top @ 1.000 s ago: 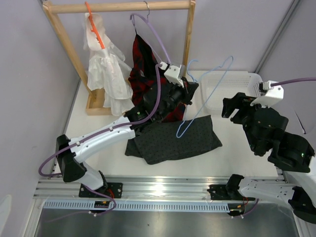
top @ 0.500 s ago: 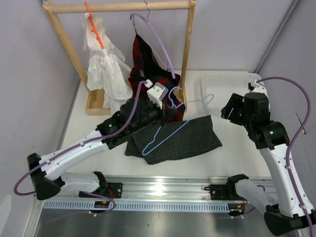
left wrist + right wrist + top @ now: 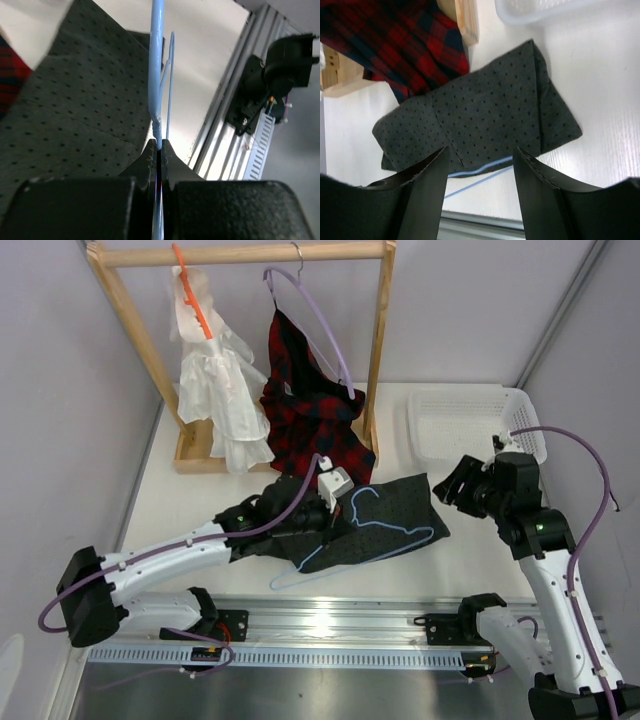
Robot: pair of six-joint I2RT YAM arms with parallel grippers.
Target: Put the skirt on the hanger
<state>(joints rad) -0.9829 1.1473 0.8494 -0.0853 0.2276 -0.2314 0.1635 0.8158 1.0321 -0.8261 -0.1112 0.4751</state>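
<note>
The dark grey dotted skirt (image 3: 400,505) lies flat on the white table, near the front middle. The thin light-blue hanger (image 3: 352,560) is held in the air above the skirt's front edge, its hook toward the skirt. My left gripper (image 3: 328,502) is shut on the hanger's wire (image 3: 157,75) over the skirt (image 3: 75,100). My right gripper (image 3: 455,485) is open and empty, just right of the skirt. In the right wrist view its fingers frame the skirt (image 3: 485,115) and the blue wire (image 3: 480,170) at the skirt's near edge.
A wooden rack (image 3: 240,254) stands at the back with a white frilly dress (image 3: 215,390) on an orange hanger and a red plaid garment (image 3: 310,410) on a lilac hanger. A white basket (image 3: 465,420) sits at the back right. A metal rail (image 3: 330,615) runs along the near edge.
My left gripper has carried the hanger down and toward the near edge, from high by the rack to lower down in the air over the skirt. My right arm has swung in toward the skirt's right side.
</note>
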